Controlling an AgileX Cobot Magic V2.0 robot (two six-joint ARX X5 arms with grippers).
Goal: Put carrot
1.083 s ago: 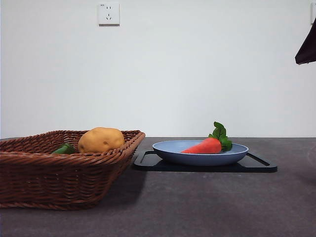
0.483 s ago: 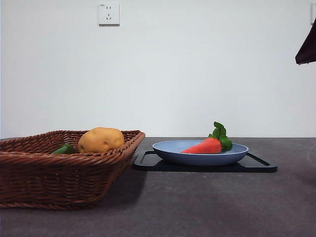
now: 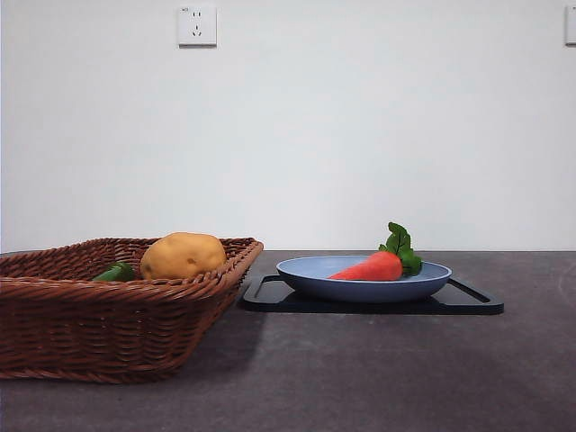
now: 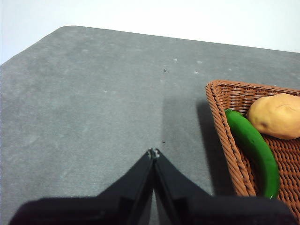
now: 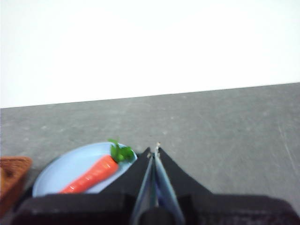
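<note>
The dark arm tip at the top right had left my front view; the carrot (image 3: pixel 372 266) lay on the blue plate (image 3: pixel 310 279), both hands (image 4: pixel 153 153) (image 5: pixel 154 148) pressed closed, empty.

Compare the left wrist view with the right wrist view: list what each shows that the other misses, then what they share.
Only the left wrist view shows the potato and the green vegetable lying side by side in the basket, plus the left gripper, shut over bare table.

Only the right wrist view shows the carrot lying on the blue plate, with the right gripper shut and empty, raised above the table.

Both show the grey table, the white wall, and some of the basket; the right wrist view catches only a corner.
</note>
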